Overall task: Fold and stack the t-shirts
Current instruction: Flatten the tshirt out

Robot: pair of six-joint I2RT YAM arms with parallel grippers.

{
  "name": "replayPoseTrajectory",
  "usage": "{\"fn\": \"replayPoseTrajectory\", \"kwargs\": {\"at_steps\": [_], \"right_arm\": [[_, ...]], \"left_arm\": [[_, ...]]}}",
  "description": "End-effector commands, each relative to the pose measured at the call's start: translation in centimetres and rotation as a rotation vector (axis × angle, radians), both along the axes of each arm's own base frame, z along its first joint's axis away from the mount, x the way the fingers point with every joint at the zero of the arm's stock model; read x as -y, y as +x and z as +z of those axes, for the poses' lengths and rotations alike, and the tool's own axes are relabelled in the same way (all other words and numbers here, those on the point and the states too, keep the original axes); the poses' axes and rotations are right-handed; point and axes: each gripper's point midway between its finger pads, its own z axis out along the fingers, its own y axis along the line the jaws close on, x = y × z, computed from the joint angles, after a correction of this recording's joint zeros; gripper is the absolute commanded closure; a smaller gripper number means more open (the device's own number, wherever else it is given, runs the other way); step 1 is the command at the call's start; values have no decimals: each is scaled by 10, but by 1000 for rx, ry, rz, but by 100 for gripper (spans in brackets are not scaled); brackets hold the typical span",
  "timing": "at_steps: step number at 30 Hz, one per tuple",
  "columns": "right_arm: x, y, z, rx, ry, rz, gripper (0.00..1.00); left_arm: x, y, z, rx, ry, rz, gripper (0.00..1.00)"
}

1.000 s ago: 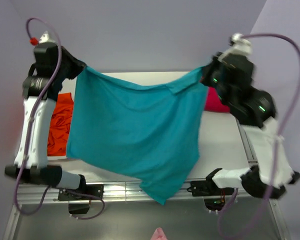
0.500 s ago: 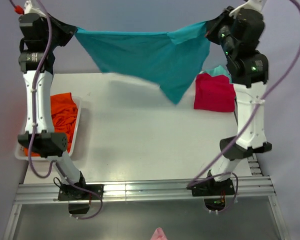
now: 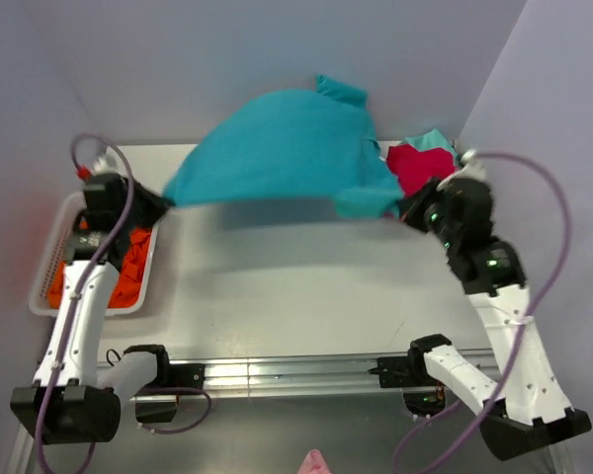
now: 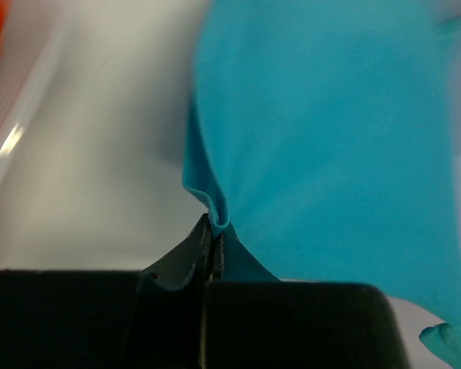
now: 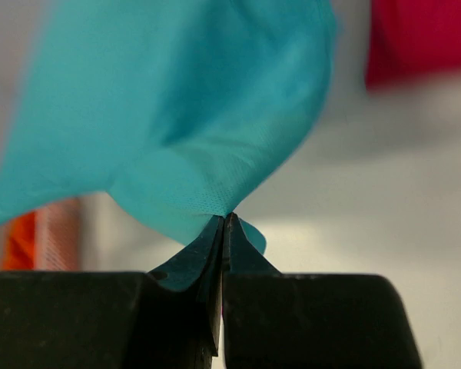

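Teal-blue t-shirt [image 3: 277, 148] hangs stretched in the air over the far half of the table [image 3: 277, 296]. Its long axis runs left to right between the two arms, and its body balloons up toward the back wall. At its left corner the left hand [image 3: 156, 202] is pinched closed on the cloth. At its right corner the right hand [image 3: 407, 209] does the same, just beside the folded red t-shirt [image 3: 415, 168]. Each arm holds its own end, so laying the shirt flat likely needs both to lower together.

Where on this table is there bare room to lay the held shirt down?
Free: the table's middle and near strip, between the basket of orange shirts and the right edge. Crowded: the far right corner, where the red shirt lies.
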Motion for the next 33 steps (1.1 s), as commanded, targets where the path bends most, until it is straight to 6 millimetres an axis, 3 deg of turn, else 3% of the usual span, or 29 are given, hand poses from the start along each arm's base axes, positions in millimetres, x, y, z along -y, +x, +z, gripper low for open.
{"fn": "replayPoseTrajectory", "kwargs": {"at_steps": [1, 2, 3, 4, 7, 8, 9, 10, 11, 13, 15, 20, 23, 25, 27, 28, 30, 31, 32, 33], "right_arm": [[-14, -25, -120, -296, 87, 16, 100], [-11, -35, -137, -334, 99, -3, 100], [-10, -51, -176, -432, 92, -11, 100], [-9, -58, -190, -465, 91, -14, 100], [-6, -75, -217, -518, 79, -15, 100], [-5, -77, -220, -526, 71, -14, 100], [-5, -81, -224, -548, 68, -7, 71], [-4, -82, -225, -564, 58, -11, 50], [-3, -83, -229, -592, 45, -11, 28], [1, -85, -228, -617, 23, -24, 19], [1, -83, -221, -610, 19, -23, 17], [-5, -71, -180, -495, 64, -3, 19], [-15, -57, -164, -451, 117, 11, 25], [-28, -44, -162, -456, 168, 42, 30], [-47, -27, -154, -427, 234, 115, 40], [-59, -18, -164, -472, 243, 139, 44], [-77, 2, -157, -457, 233, 190, 67], [-88, 11, -174, -520, 210, 210, 78], [-109, 20, -160, -491, 182, 275, 99], [-120, 27, -161, -500, 161, 297, 100]], "left_arm": [[-13, -60, -140, -420, -3, 109, 100], [-13, -73, -161, -479, -6, 117, 100], [-10, -100, -196, -591, -18, 132, 100], [-6, -106, -204, -620, -35, 150, 100], [20, -107, -199, -639, -15, 78, 100], [17, -109, -202, -662, 20, 99, 75], [18, -108, -205, -704, 40, 104, 60], [14, -117, -212, -767, 64, 118, 45], [13, -118, -215, -797, 73, 128, 24], [13, -118, -220, -827, 93, 130, 20], [14, -116, -212, -802, 86, 142, 16], [15, -100, -164, -675, 56, 157, 19], [14, -95, -146, -637, 59, 165, 20], [15, -92, -144, -635, 56, 165, 21], [16, -90, -150, -655, 55, 161, 22], [17, -89, -153, -660, 53, 163, 24], [20, -87, -161, -685, 47, 159, 26], [21, -84, -161, -676, 41, 155, 28], [22, -83, -163, -679, 36, 158, 30], [23, -81, -162, -671, 32, 154, 31]]}}
